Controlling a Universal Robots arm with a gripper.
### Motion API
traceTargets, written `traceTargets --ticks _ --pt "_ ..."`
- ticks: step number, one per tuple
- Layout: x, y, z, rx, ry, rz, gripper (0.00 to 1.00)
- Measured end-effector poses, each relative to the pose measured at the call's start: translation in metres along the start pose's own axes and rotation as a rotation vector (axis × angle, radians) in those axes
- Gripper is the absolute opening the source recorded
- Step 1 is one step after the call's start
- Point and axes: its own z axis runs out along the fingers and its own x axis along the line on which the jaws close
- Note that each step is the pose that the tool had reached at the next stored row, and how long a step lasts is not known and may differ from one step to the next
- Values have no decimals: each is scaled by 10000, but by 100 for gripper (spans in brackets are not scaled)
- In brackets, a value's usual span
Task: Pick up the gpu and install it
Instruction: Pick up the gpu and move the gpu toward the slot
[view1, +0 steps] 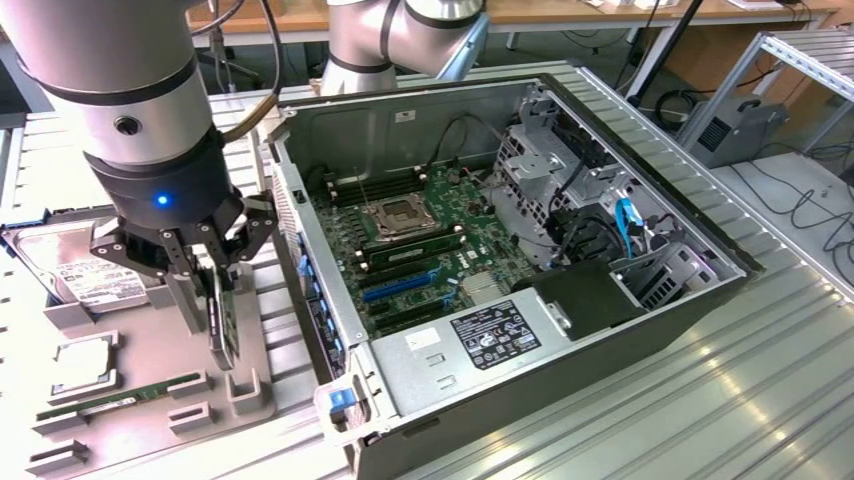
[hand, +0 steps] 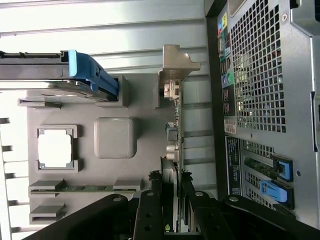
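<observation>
The gpu (view1: 223, 338) hangs on edge in my gripper above the grey holder tray (view1: 150, 322), at the exterior view's left of the open computer case (view1: 424, 352). My gripper (view1: 214, 300) comes down from above, and its two black fingers press on the card's two faces. In the wrist view the gpu (hand: 173, 134) runs away from my gripper (hand: 171, 212), with its silver end bracket (hand: 176, 61) at the far end. The card's lower edge is clear of the tray. The motherboard (view1: 416, 232) with blue card slots (view1: 400, 286) lies open inside the case.
On the tray lie a hard drive (view1: 78, 272) with a blue-tabbed caddy (hand: 90, 72), a CPU (view1: 83, 360) and a green RAM stick (view1: 123, 397). The case's rear panel (hand: 260, 75) stands close beside the card. A grey power supply (view1: 587, 300) sits inside the case.
</observation>
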Motion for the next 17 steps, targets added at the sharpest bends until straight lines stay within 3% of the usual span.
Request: traceTargets --ticks 17 --pt "-2 3 -77 -1 -1 0 26"
